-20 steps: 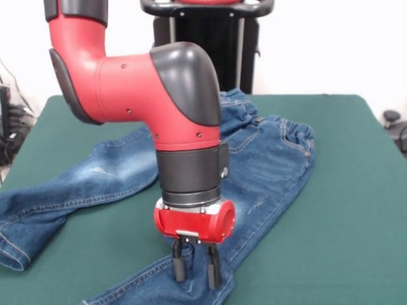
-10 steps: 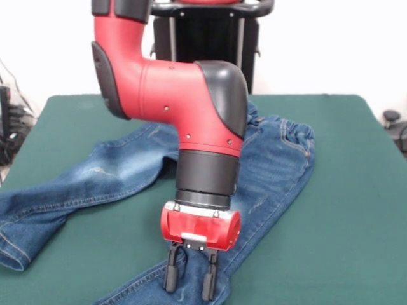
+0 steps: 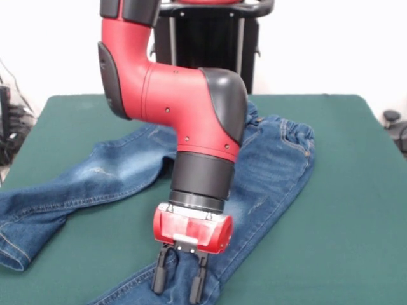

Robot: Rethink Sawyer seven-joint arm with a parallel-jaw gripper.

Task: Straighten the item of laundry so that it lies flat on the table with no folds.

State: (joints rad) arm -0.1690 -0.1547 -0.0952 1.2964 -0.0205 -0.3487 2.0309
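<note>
The blue denim jeans (image 3: 114, 168) lie spread on the dark green table (image 3: 343, 210). One leg runs to the left edge, the other runs down toward the bottom edge, and the elastic waistband (image 3: 299, 136) is at the right. My gripper (image 3: 178, 284) hangs over the lower leg near the picture's bottom. It is open and empty, with its fingertips (image 3: 159, 283) down at the denim. The red and black arm hides the crotch and upper middle of the jeans.
The robot's black pedestal (image 3: 203, 38) stands at the table's far side. Bare green top lies to the right of the jeans and between the two legs at the lower left. Cables and dark gear show past the left edge.
The arm has swung over and tilted. My gripper has moved slightly left and lower over the lower leg. It stays open. The lower leg has shifted a little; the rest of the jeans has not moved.
</note>
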